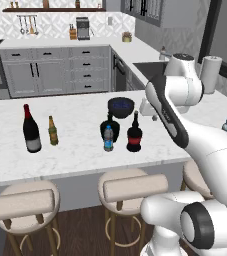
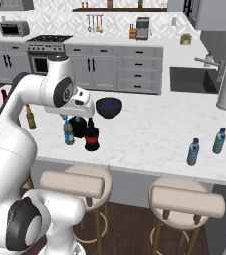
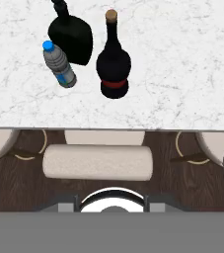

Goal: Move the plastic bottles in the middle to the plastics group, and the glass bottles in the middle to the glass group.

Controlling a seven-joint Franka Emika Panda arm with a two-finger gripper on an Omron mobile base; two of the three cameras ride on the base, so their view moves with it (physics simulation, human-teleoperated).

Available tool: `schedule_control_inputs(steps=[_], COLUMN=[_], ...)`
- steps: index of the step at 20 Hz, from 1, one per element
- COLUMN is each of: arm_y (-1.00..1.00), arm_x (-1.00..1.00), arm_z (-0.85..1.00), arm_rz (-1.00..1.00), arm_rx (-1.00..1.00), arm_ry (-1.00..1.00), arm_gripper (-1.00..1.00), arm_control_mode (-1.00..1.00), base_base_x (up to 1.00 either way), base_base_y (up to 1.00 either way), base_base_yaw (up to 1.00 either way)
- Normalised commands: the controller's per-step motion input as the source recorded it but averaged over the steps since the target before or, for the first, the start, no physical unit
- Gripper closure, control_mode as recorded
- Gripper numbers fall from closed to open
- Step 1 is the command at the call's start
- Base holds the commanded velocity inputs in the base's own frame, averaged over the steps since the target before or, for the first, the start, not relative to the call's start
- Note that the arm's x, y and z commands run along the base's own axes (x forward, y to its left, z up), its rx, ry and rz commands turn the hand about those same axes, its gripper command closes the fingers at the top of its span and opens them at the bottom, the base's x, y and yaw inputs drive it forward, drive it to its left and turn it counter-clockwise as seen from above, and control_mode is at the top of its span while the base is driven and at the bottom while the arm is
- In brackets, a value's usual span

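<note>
- The surface point(image 1: 85, 150) is pale marble with faint grey veins, its front edge overhanging padded round stools point(image 1: 130, 187) with wooden legs.
- In the middle stand three bottles close together. The water bottle point(image 1: 108, 138) is small, clear plastic with ribbed sides, a blue label and a blue cap; it is the shortest of the three.
- Just behind it is the black bottle point(image 1: 110, 126), squat and round-bellied, glossy, with a narrow neck.
- Beside those two is the red-label bottle point(image 1: 134, 134), the same round-bellied dark glass shape, with a long neck, a tan top and a red band low on its belly. In the hand view it stands apart from the water bottle point(image 3: 59, 64) and just beside the black bottle point(image 3: 72, 35).
- A dark blue bowl point(image 1: 121, 106) sits behind the three.
- Far to the left stand the wine bottle point(image 1: 31, 130), tall and dark with a red top and pale grey label, and next to it the slim amber bottle point(image 1: 53, 131).
- At the far right end two small bluish bottles point(image 2: 205, 146) with blue caps stand near each other, well apart from the middle trio.
- The pincer hangs above the front edge of the surface, looking down on the trio. Its fingers are not visible clearly, so I cannot tell whether they are apart or together; nothing is seen held.
</note>
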Motion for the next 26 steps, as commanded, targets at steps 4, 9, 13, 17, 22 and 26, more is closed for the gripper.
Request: schedule_control_inputs(steps=[4,9,13,17,22,26], arm_y=[0.0,0.03,0.01,-0.07,0.0,0.0], arm_x=[0.0,0.0,-0.02,0.03,0.37,0.9], arm_z=[0.0,0.0,-0.12,-0.46,-0.22,0.01], arm_rz=[0.0,-0.01,0.0,0.04,0.19,0.2], arm_rx=[0.0,0.0,0.0,0.0,0.0,-0.07], arm_ry=[-0.01,-0.04,0.04,-0.11,-0.18,-0.08], arm_gripper=[-1.0,-1.0,-1.0,-1.0,-1.0,-1.0], arm_control_mode=[-1.0,-1.0,-1.0,-1.0,-1.0,-1.0], base_base_x=[0.0,0.0,0.0,0.0,0.0,0.0], base_base_y=[0.0,0.0,0.0,0.0,0.0,0.0], base_base_yaw=[0.0,0.0,0.0,0.0,0.0,0.0])
